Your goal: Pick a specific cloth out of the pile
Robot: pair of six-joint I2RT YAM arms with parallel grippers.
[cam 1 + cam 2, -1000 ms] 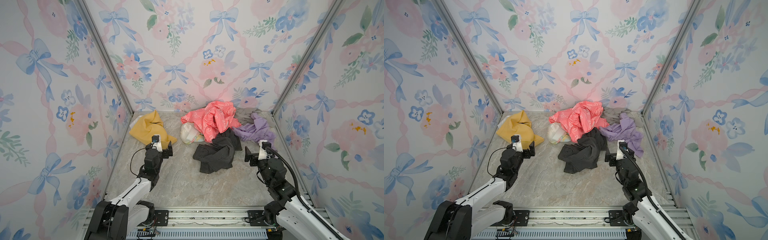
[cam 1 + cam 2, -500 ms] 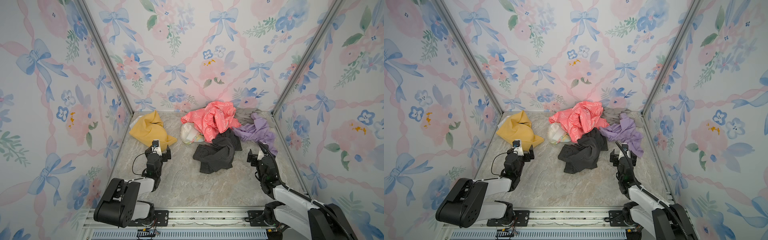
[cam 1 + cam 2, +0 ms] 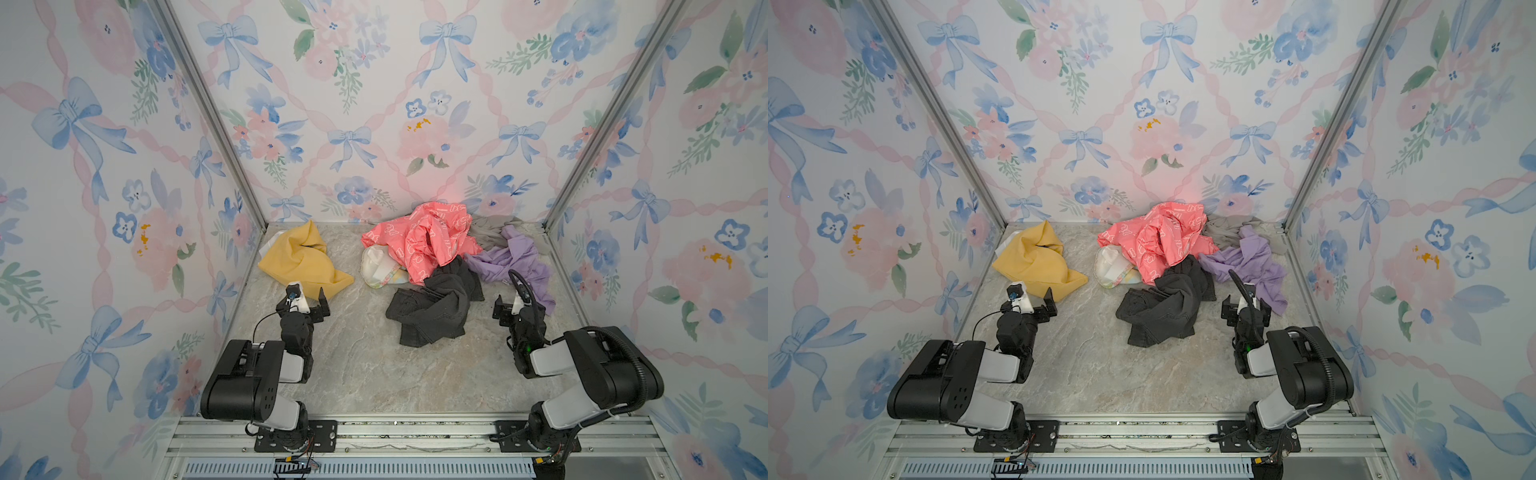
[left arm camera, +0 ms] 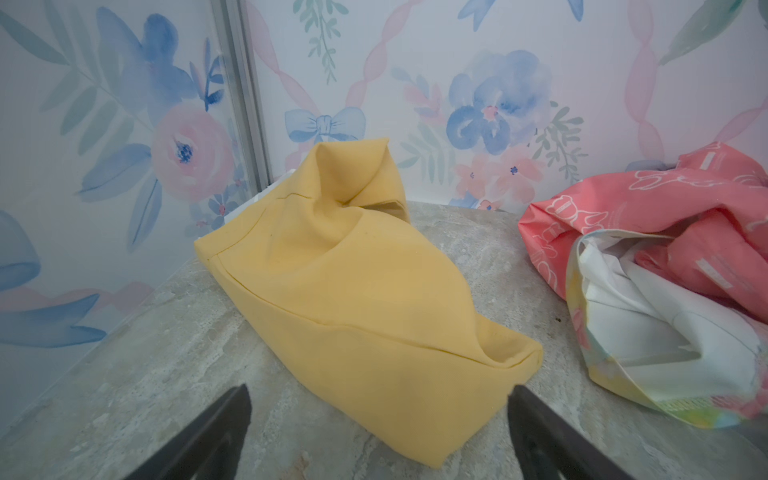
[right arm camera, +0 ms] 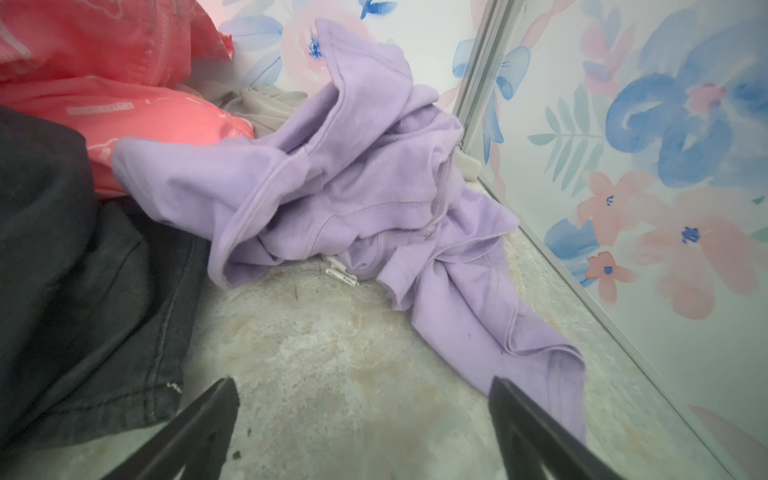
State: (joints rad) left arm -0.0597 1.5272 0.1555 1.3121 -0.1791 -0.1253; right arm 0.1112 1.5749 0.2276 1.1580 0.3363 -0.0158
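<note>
Two tools, both wide and empty, hover low over the desk [image 3: 357, 365].
The cloth [image 3: 301, 262], mustard yellow and crumpled, lies just ahead of the left tool [image 4: 380, 399], apart from the pile [image 3: 428, 245]. Ahead of the right tool [image 5: 363, 386] lies the pile's lilac garment [image 5: 353, 187], with the black garment [image 5: 62, 249] at that tool's left.

Glossy black joint housings, pale grey links on left arm [image 3: 249, 382] and right arm [image 3: 606, 365]. Thin black cable [image 3: 258, 323] by left wrist; ribbed black hose [image 3: 636, 355] over right. Black tapered fingers [image 4: 216, 428] on left tool [image 4: 379, 390], right tool [image 5: 362, 380].
</note>
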